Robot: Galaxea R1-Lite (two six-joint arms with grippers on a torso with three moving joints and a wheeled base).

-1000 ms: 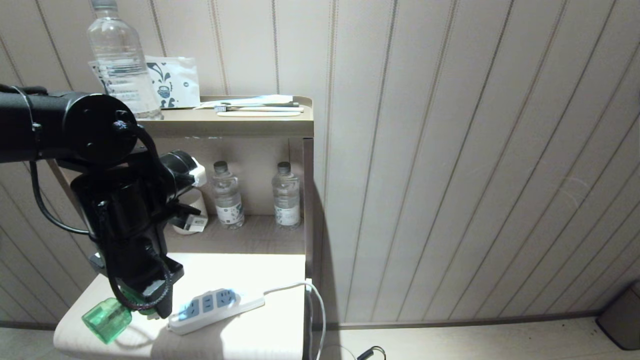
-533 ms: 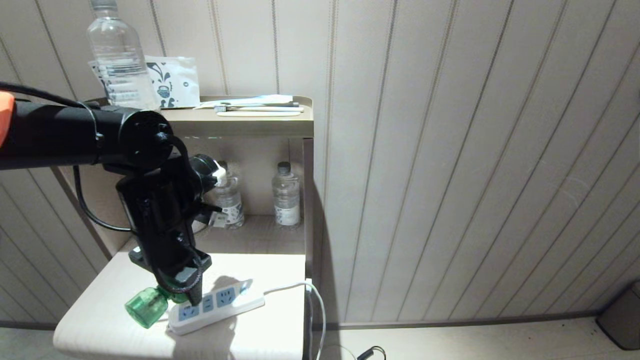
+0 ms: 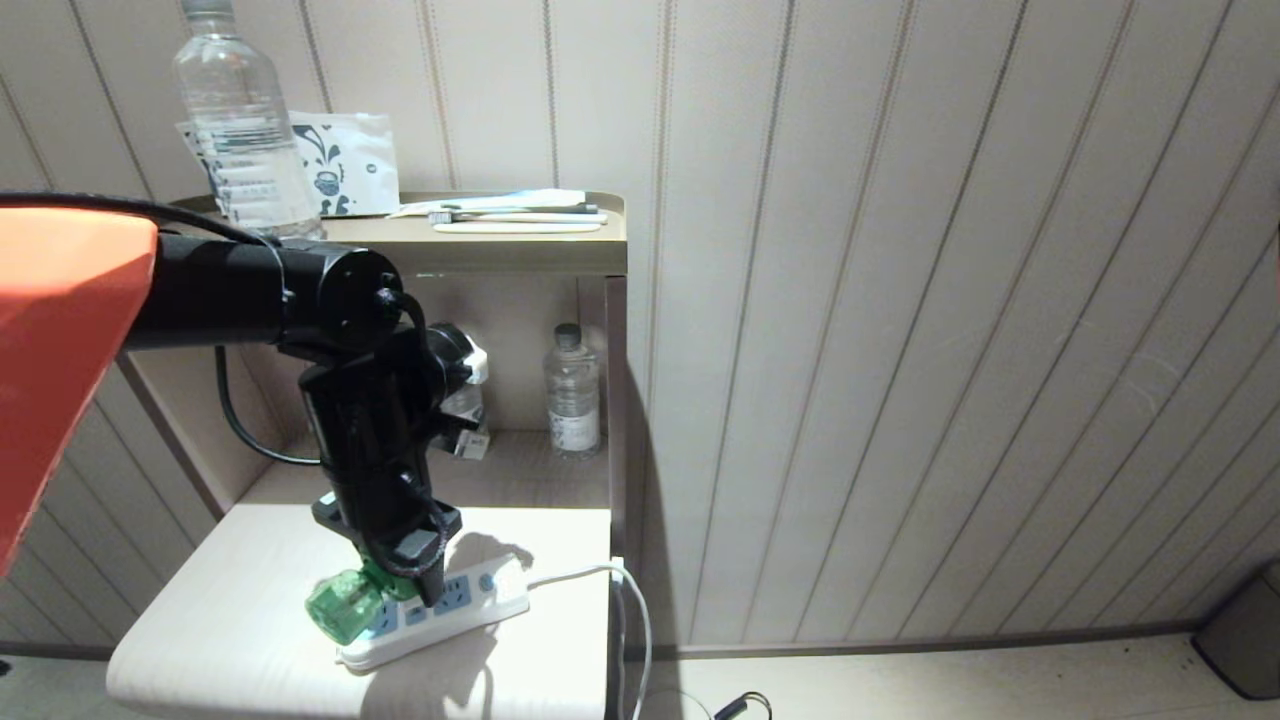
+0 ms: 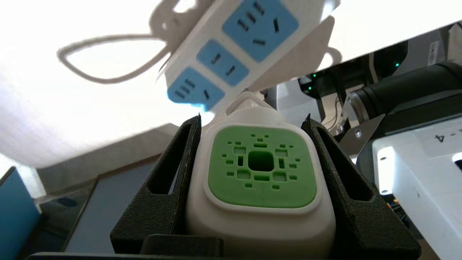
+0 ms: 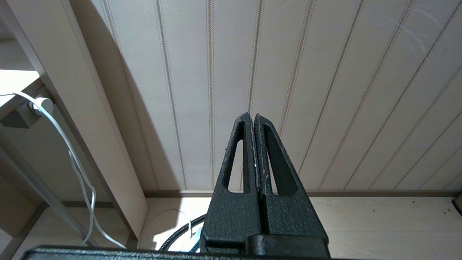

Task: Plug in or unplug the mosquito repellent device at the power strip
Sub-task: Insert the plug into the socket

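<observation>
Left gripper (image 3: 400, 565) is clamped on the mosquito repellent device (image 3: 345, 607). In the left wrist view the white head with the green vented cap (image 4: 260, 167) sits snug between both black fingers (image 4: 173, 180), contact on both sides.

Change over the last second: the arm has carried the device across the white tabletop (image 3: 230, 600). It started out past the free end of the power strip (image 3: 440, 615), the end away from the cord (image 3: 575, 572). Half a second ago it was touching that end in the head view. Now it is over the strip itself, covering the free-end socket, with the green bottle tilted out toward the table's front-left. The strip has not shifted on the table.

Meaning: this reads as the plug-in direction, transport done, alignment starting. The wrist view shows three blue socket faces (image 4: 223, 61) ahead of the device. The prongs are hidden behind the head, so I can't tell whether they are touching the strip or lined up with slots. Not seated as far as I can judge.

Risk: the strip lies loose on the table, so a push off-axis could slide it instead of seating the prongs.

Right gripper (image 5: 255, 151) is parked off to the side of the strip's table, pointing at the panelled wall (image 5: 325, 90), fingers pressed together, nothing in them.
</observation>
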